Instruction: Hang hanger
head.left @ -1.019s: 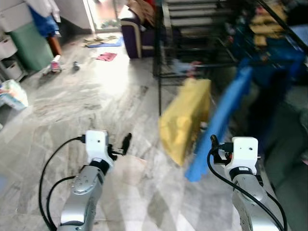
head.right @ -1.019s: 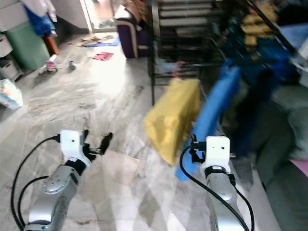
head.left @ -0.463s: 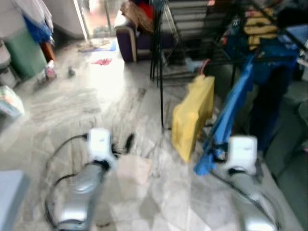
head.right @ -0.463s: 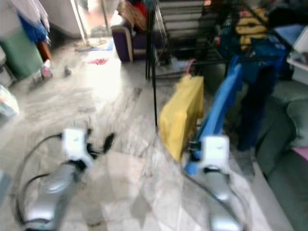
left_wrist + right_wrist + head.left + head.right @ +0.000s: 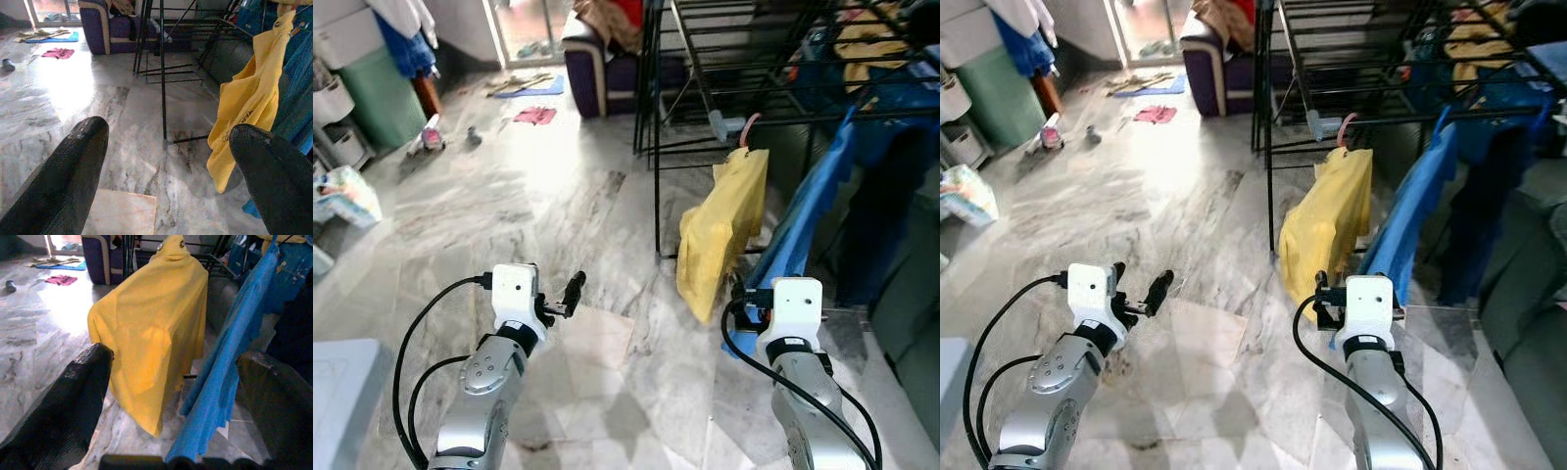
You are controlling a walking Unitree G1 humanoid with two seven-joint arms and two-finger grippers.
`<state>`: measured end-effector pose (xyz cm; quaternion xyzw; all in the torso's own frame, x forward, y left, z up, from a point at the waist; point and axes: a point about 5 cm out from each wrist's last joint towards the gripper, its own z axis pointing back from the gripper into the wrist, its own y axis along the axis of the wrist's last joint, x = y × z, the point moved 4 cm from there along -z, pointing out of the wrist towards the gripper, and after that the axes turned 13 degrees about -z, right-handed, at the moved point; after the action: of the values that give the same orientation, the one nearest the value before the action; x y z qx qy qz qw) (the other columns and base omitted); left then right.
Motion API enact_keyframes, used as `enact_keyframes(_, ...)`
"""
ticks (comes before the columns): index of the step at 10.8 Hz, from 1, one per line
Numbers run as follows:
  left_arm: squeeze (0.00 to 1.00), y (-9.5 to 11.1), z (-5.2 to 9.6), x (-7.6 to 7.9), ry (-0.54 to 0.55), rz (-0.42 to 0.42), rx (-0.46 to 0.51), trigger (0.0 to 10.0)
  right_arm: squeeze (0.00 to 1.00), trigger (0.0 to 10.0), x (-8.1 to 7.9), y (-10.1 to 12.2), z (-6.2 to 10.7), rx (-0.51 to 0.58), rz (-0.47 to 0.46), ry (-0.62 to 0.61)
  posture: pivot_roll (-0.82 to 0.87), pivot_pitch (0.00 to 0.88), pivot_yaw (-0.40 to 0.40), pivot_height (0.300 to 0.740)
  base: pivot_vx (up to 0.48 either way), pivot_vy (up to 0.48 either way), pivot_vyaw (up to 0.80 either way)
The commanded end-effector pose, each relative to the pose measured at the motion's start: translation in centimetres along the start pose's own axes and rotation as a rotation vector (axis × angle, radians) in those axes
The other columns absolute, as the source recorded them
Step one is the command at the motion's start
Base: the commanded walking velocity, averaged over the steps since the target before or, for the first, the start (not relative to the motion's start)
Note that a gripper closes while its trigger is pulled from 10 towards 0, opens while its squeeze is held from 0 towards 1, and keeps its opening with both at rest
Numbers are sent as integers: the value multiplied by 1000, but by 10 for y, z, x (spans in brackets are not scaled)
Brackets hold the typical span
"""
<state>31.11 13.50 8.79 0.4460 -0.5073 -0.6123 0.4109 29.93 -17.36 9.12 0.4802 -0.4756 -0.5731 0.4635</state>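
Left gripper [image 5: 570, 291]: raised low over the grey-veined marble floor [image 5: 538, 186], left of centre, fingers spread apart with nothing between them; in the left wrist view the two black fingers [image 5: 73, 166] frame bare floor and the rack's legs.
Right gripper [image 5: 176, 382]: held up near the right side, pointed at the hanging clothes; fingers wide apart, empty; white wrist block [image 5: 796, 303] just in front of the blue cloth's lower end.
Hanger [image 5: 1346, 125]: pinkish hook over a bar of the black metal drying rack [image 5: 705, 88], at the top of the yellow garment; rest of it hidden inside the cloth.
Yellow garment [image 5: 720, 230]: hangs from that hook on the near side of the rack, right of centre, hem close to the floor, beyond both grippers.
Long blue cloth [image 5: 1410, 211]: draped from a rack bar, just right of the yellow garment, slanting down towards the right gripper.
Dark blue clothes [image 5: 891, 157]: farther right on the rack, beside the blue cloth.
Purple sofa with pale trim [image 5: 597, 64]: far side, left of the rack, clothes heaped on it.
Far floor: pink rag [image 5: 532, 116] and blue mat [image 5: 533, 86] lying near the bright doorway.
Far left: green bin [image 5: 377, 93], white plastic bag [image 5: 342, 196] nearer along the left edge.
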Motion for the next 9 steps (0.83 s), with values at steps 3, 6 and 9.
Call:
enact_keyframes(3, 0, -2, -1, 1, -7, -4, -15, 10000, 0, 10000, 0, 3, -1, 12, -7, -4, -76, 40, 46, 740, 0, 0, 0)
enact_keyframes(6, 0, 1, 4, -4, 25, -40, 2, 10000, 0, 10000, 4, 7, 1, 22, 0, -7, -80, 29, 45, 740, 0, 0, 0)
enact_keyframes(9, 0, -7, 17, -27, 87, -87, -19, 10000, 0, 10000, 26, 10, 15, 27, 37, -58, -90, 0, 46, 740, 0, 0, 0)
